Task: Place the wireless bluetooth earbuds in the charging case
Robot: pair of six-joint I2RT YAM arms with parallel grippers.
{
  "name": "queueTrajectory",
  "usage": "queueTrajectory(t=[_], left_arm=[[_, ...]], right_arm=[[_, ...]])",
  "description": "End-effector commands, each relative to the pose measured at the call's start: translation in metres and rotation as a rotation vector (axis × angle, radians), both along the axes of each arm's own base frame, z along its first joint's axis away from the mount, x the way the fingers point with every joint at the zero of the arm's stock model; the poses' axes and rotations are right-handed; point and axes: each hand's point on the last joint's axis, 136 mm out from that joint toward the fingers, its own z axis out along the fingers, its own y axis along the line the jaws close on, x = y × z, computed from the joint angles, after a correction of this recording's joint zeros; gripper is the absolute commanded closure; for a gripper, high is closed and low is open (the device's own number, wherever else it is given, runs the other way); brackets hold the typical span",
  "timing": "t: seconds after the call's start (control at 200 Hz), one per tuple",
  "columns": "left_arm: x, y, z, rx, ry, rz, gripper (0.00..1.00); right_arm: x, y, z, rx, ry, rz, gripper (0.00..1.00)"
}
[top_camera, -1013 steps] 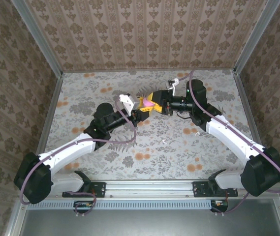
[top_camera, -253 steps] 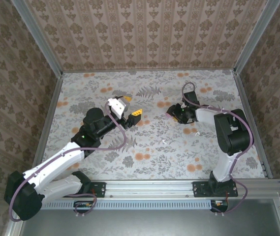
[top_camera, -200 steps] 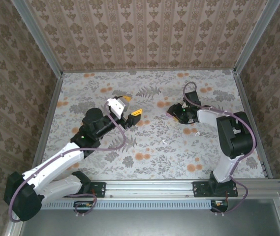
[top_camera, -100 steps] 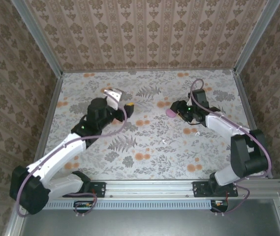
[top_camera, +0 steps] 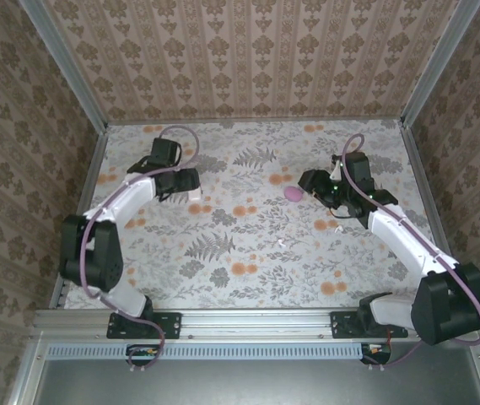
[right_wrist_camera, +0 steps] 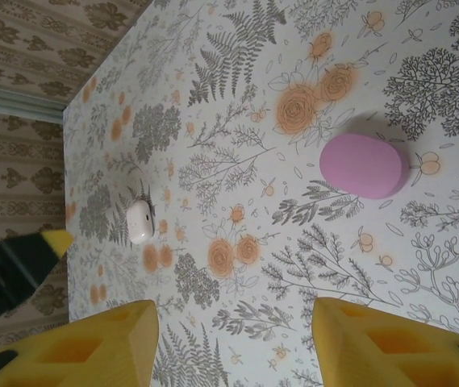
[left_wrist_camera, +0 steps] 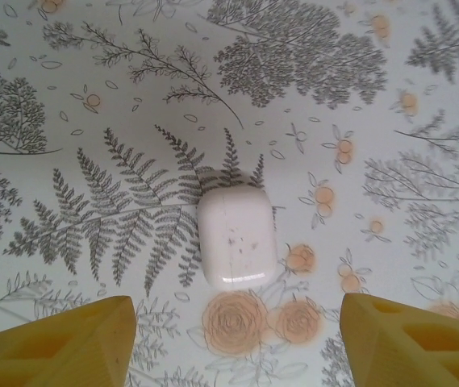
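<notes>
The left jaws [left_wrist_camera: 237, 347] stand wide and empty, yellow tips far apart. The white case [left_wrist_camera: 237, 238] lies flat on the bench [top_camera: 223, 278] just ahead of them, centred in the gap and untouched. The right jaws [right_wrist_camera: 233, 339] are also parted with nothing between them. The pink oval case [right_wrist_camera: 364, 165] lies ahead of them, off toward their right finger and clear of both tips.

Five seconds ago the two sets of jaws met mid-bench with the pink piece held up between them. A second ago the right jaws were still down beside it. Now it rests alone on the bench, its lid shut as far as I can make out, and the right jaws have backed away. The left arm has swung off to the far left side and come over the white case.

A tiny pale speck [top_camera: 280, 244] lies well behind the right jaws, toward the arm bases. It may be one of the earbuds, though it is too small to be sure. It has not moved through these frames. If it is one, the insertion is not finished, and a closed case with both jaws empty means picking up and opening again. The pink colour suggests the oval one is the charging case.
</notes>
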Motion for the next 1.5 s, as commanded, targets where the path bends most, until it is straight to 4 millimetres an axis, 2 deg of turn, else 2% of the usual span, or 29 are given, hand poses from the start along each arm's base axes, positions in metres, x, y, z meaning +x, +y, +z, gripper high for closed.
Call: queueTrajectory(t=[0.0, 0.22, 0.525, 0.91, 1.22, 1.4, 1.495], left_arm=[[-0.008, 0.001, -0.020, 0.025, 0.160, -0.001, 0.30], [-0.004, -0.008, -0.053, 0.108, 0.281, -0.055, 0.29], [0.000, -0.010, -0.079, 0.169, 0.343, -0.089, 0.32], [0.008, -0.020, -0.090, 0.197, 0.348, -0.163, 0.38], [-0.002, -0.025, -0.095, 0.232, 0.360, -0.233, 0.46], [-0.009, -0.039, -0.091, 0.259, 0.326, -0.345, 0.48], [-0.019, -0.060, -0.089, 0.247, 0.302, -0.467, 0.49]], right_arm=[[-0.012, -0.006, -0.010, -0.030, 0.030, -0.004, 0.45], [-0.016, -0.006, -0.017, -0.026, 0.054, -0.002, 0.44], [-0.018, -0.005, -0.019, -0.016, 0.062, -0.003, 0.44], [-0.021, -0.004, -0.024, 0.000, 0.077, -0.003, 0.43], [-0.023, -0.005, -0.025, -0.003, 0.080, -0.006, 0.43], [-0.026, -0.005, -0.029, -0.002, 0.088, -0.003, 0.43], [-0.028, -0.007, -0.032, -0.004, 0.093, -0.005, 0.43]])
